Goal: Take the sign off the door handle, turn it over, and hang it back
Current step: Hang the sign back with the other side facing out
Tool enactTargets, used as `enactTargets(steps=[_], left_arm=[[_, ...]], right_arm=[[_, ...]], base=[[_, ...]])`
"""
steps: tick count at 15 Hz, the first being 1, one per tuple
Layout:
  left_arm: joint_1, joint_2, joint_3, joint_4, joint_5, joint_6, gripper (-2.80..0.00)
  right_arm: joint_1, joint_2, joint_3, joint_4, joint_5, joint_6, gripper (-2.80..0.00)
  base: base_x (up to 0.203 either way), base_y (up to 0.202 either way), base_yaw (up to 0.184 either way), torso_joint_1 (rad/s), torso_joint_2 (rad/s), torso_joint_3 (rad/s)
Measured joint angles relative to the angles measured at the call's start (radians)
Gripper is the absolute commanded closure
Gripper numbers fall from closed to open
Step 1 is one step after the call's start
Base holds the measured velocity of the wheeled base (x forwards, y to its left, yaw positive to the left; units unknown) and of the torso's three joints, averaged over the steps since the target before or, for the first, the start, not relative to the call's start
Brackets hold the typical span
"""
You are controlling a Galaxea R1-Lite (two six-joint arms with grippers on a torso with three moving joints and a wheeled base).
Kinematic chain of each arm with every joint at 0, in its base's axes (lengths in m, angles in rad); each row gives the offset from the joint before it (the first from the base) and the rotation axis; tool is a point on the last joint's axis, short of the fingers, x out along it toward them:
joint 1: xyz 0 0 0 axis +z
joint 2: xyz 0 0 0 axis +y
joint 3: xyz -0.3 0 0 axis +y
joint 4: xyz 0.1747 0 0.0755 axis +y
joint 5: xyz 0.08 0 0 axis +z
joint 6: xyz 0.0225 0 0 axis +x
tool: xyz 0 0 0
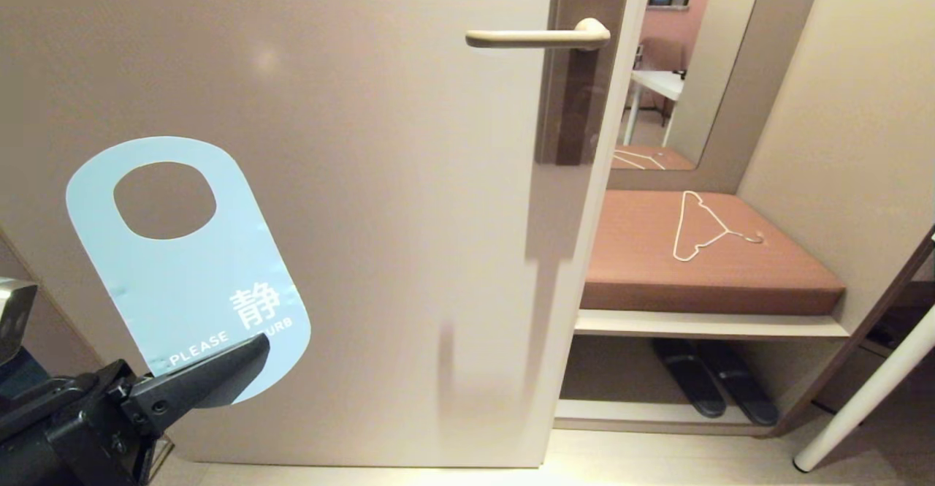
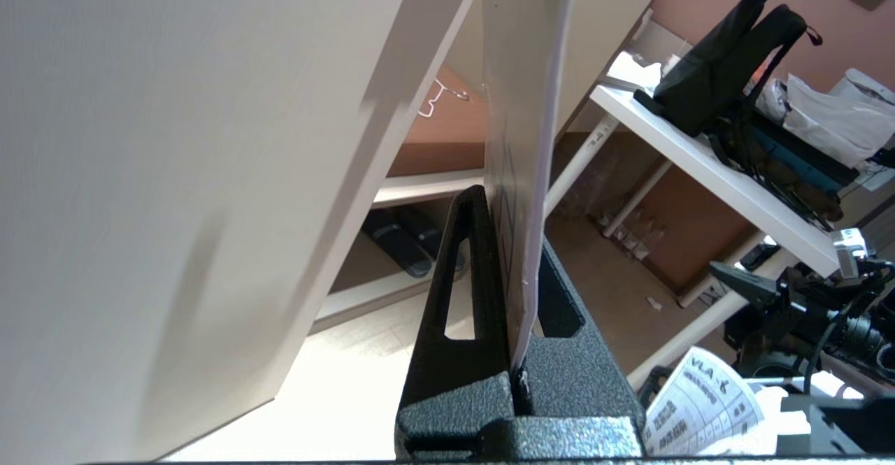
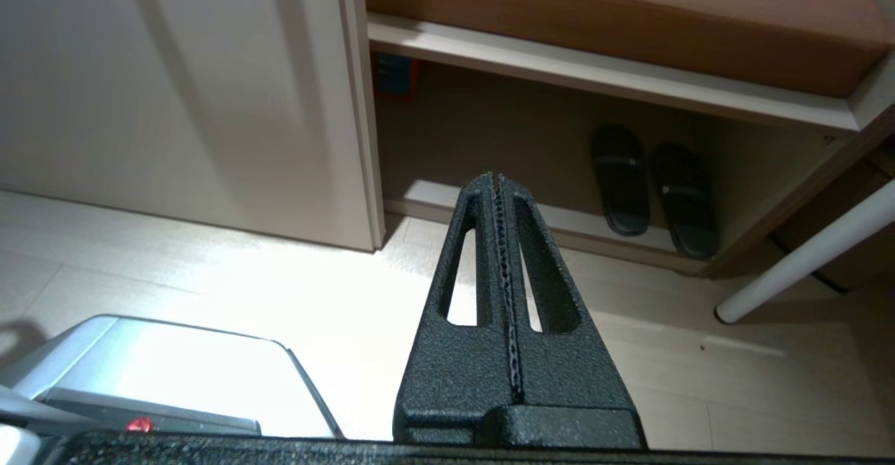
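While its grey-blue "PLEASE DO NOT DISTURB" face is showing toward the head camera, the sign [image 1: 182,267] is standing off the door handle [image 1: 537,36], well below it and far toward the robot's left, with its oval hole uppermost and its top leaning slightly left. One gripper, the left gripper [image 1: 219,376], is pinching the sign's lower rounded end, its two black fingers [image 2: 465,297] closing flat on either face of the card, which is appearing edge-on in the left wrist view [image 2: 521,171]. One door [image 1: 329,179] is standing behind the sign, and the single handle is jutting bare and horizontal from its right edge. The right gripper [image 3: 498,182] is hanging low, well below the handle, fingers pressing together on nothing, pointing forward and slightly downward. Right of the door, one brown cushioned bench [image 1: 708,267] is carrying one white wire hanger [image 1: 701,226], and two black slippers [image 1: 716,384] are lying on the shelf beneath it.
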Motion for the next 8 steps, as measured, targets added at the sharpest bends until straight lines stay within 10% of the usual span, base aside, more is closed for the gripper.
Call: enactTargets(steps=[8], left_arm=[[0.024, -0.044, 0.037, 0.0, 0.0, 0.0, 0.0]], right_arm=[[-0.007, -0.049, 0.027, -0.003, -0.033, 0.0, 0.0]], base=[[0.0, 0.0, 0.0, 0.0, 0.0, 0.0]])
